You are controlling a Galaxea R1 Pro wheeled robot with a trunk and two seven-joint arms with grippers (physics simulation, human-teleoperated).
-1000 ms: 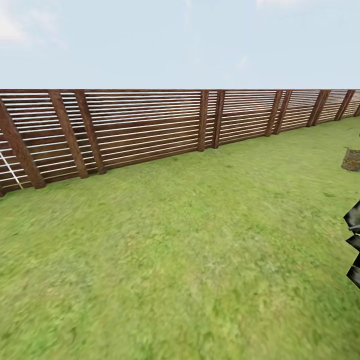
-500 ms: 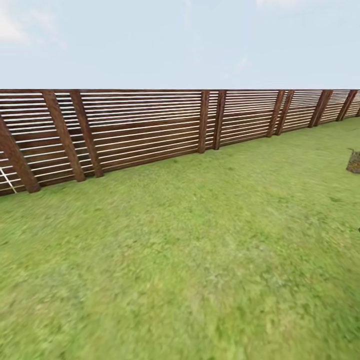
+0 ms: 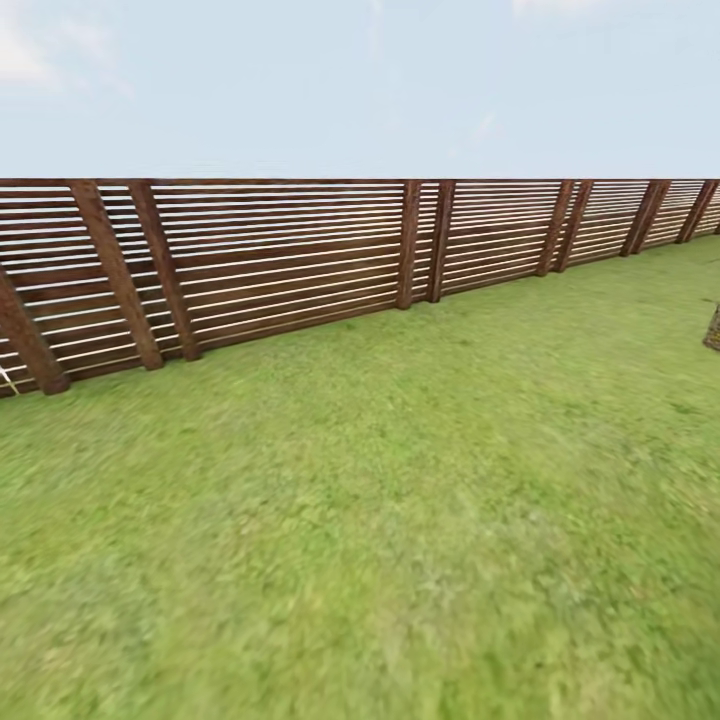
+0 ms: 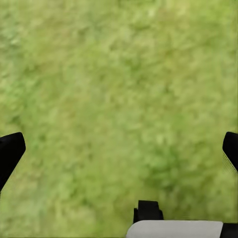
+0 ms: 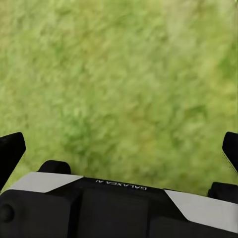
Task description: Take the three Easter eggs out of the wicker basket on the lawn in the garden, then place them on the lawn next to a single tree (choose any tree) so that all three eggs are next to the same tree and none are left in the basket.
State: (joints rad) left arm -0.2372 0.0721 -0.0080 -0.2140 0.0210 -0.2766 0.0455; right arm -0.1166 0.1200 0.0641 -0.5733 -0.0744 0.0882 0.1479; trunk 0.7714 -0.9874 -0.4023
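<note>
Head cam: lawn (image 3: pixel 380 520) takes up the whole lower part of the shot, mottled green, blurry up close. Brown slat fence (image 3: pixel 300 260) runs along the far side, nearest at the left and receding to the far right, with paired slanted posts at intervals. Pale blue sky (image 3: pixel 360 80) above it with a few faint clouds.

Cut off / unclear:
- wicker basket (image 3: pixel 713 330) sits on the grass at the far right, clipped by the frame edge, so just a brown sliver is visible. Probably the task basket, but too little of it shows to be sure. Can't see its contents.
- Thin pale line at the far left edge near the fence base, can't tell what it is.

Wrist cams, both looking at grass:
- left gripper (image 4: pixel 119 148): 2 black fingertips (image 4: pixel 10 153) at opposite edges of the frame, spread wide apart, nothing between them except lawn (image 4: pixel 119 89).
- right gripper (image 5: pixel 119 148): same layout, fingertips (image 5: pixel 11 151) far apart, nothing held. Black-and-white gripper body in the foreground, lawn (image 5: pixel 119 74) beyond it.
</note>
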